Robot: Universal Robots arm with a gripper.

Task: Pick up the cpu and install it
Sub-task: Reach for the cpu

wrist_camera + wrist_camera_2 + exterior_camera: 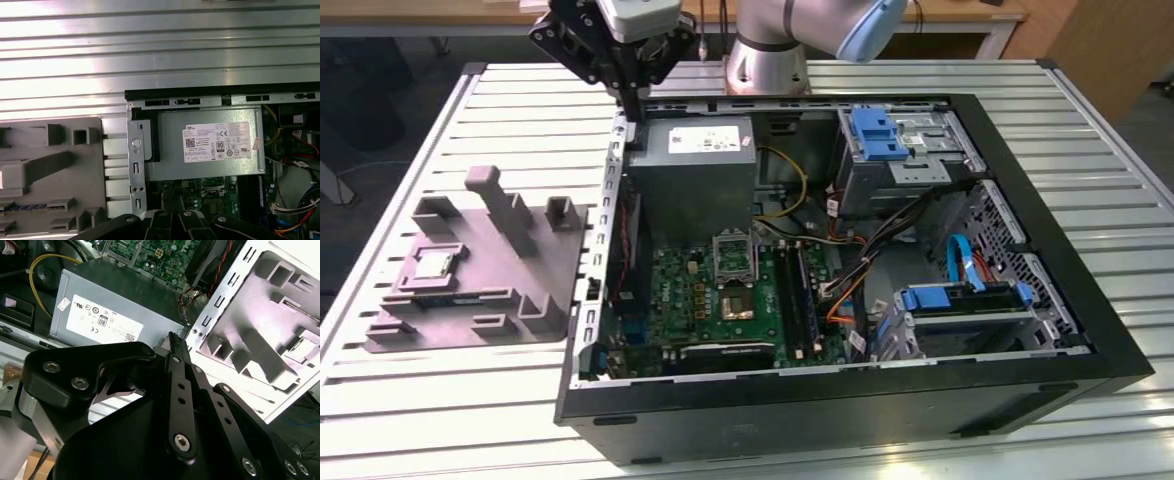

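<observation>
The cpu, a small silvery square chip, lies in a recess on the grey plastic fixture at the exterior view's left, beside the open computer case. Inside the case, the silver socket frame stands on the green motherboard. My gripper hangs high above the case's far corner, near the power supply, well away from the cpu. In the second wrist view its black fingers meet at the tip with nothing between them, so the gripper is shut and holds nothing.
The case sits on a slatted metal table. It holds blue drive brackets, a drive cage, and yellow, orange and black cables. The arm's base stands behind the case. The power supply and fixture lie below the wrist.
</observation>
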